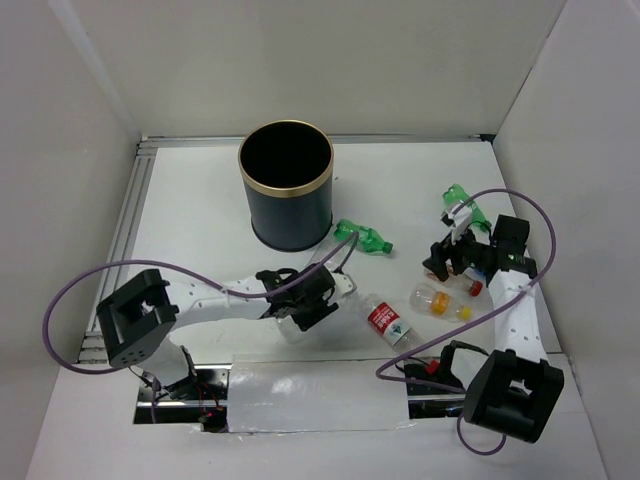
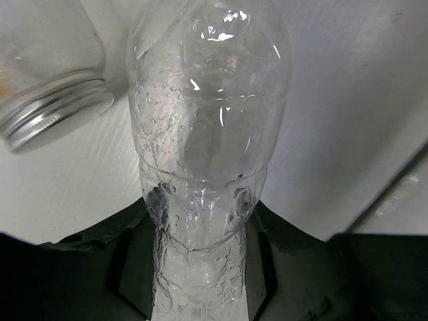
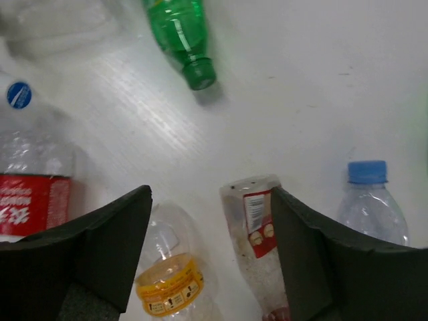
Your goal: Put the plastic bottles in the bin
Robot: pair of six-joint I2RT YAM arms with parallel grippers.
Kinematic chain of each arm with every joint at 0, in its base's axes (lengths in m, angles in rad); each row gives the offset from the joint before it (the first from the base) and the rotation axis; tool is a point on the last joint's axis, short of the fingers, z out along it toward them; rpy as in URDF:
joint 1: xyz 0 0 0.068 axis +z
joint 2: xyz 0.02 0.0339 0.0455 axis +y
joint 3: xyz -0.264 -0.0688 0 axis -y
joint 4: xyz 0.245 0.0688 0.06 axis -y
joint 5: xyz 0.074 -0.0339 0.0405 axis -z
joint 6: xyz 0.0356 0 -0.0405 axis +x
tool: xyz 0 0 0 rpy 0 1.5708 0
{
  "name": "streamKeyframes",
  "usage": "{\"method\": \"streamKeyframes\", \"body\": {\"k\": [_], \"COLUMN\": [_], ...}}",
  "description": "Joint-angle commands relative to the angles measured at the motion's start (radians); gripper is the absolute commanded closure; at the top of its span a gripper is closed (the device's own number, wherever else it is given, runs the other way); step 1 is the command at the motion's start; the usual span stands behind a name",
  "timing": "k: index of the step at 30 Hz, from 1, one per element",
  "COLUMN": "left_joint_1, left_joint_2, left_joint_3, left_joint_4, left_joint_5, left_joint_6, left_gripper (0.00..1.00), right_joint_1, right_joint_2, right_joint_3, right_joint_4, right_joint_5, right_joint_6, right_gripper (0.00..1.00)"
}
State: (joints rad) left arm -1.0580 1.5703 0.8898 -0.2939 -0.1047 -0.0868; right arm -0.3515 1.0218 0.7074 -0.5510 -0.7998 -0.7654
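In front of the bin (image 1: 287,205), the left gripper (image 1: 305,300) clamps a clear bottle (image 2: 207,120); right of the bin, the right gripper (image 3: 210,200) hangs spread-jawed near a yellow-banded bottle (image 3: 167,284).

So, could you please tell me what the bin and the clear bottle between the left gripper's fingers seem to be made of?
The bin looks like painted metal, though hard plastic is possible: a smooth dark navy wall with a soft sheen and a thin gold band at the top. The clear bottle looks like thin, glossy, transparent plastic: see-through walls, sharp highlights and crinkled ridges.
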Motion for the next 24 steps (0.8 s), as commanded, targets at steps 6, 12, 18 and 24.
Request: {"method": "streamKeyframes", "body": {"k": [6,12,18,24], "left_joint_1": [0.042,0.272,0.469,0.564], "left_joint_2": [-0.291,-0.305,-0.202,-0.050], "left_joint_3": [0.360,0.544,0.558,0.577], "left_joint_4": [-0.125,0.044,0.281,0.360], "left_joint_5": [-0.016,-0.096,-0.266,-0.313], "left_joint_6": [-0.039,-0.099,-0.149,-0.218], "left_gripper": [1.00,0.98,0.95,0.83], "right_joint_1": [-0.004,-0.004,-0.004,-0.004], "right_joint_2": [0.040,0.060,0.040,0.031], "right_joint_3": [0.081,0.070,0.043,0.023], "right_joint_4": [-0.430,-0.524,-0.560,-0.638], "right_joint_5": [-0.168,-0.154,-0.105,-0.035], "right_joint_6": [-0.661,-0.811,-0.873,-1.000], "right_gripper": [0.38,0.25,0.19,0.16]}}
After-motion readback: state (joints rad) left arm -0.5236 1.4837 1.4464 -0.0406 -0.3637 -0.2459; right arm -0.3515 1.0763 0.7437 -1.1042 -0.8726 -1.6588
